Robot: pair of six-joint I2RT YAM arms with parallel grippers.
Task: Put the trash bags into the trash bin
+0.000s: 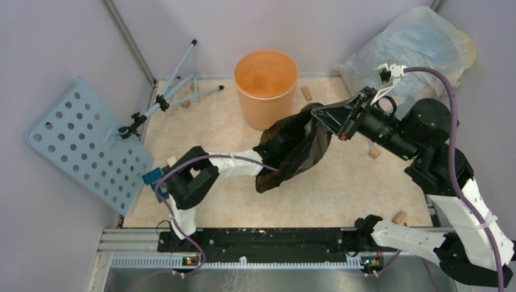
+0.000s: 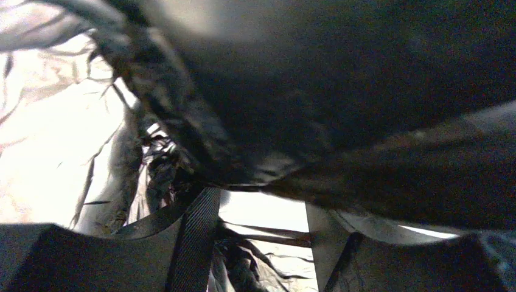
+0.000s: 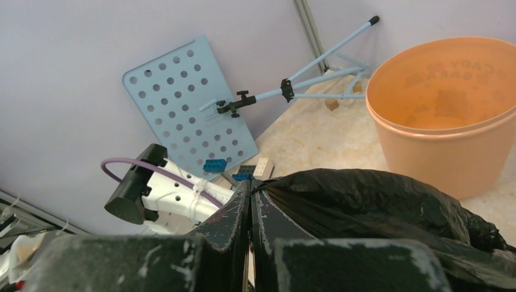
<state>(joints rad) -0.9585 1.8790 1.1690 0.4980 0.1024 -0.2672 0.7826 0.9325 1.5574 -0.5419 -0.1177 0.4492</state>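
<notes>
Beside the bin (image 3: 444,152), the right gripper (image 3: 251,193) pinches the bag (image 3: 377,201) edge.

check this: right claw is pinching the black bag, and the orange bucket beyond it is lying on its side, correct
Not quite. The orange bucket stands upright with its mouth facing up, not on its side; the top external view shows this. The rest holds: the right claw is shut on an edge of the black bag, with the bucket beyond it.
</notes>
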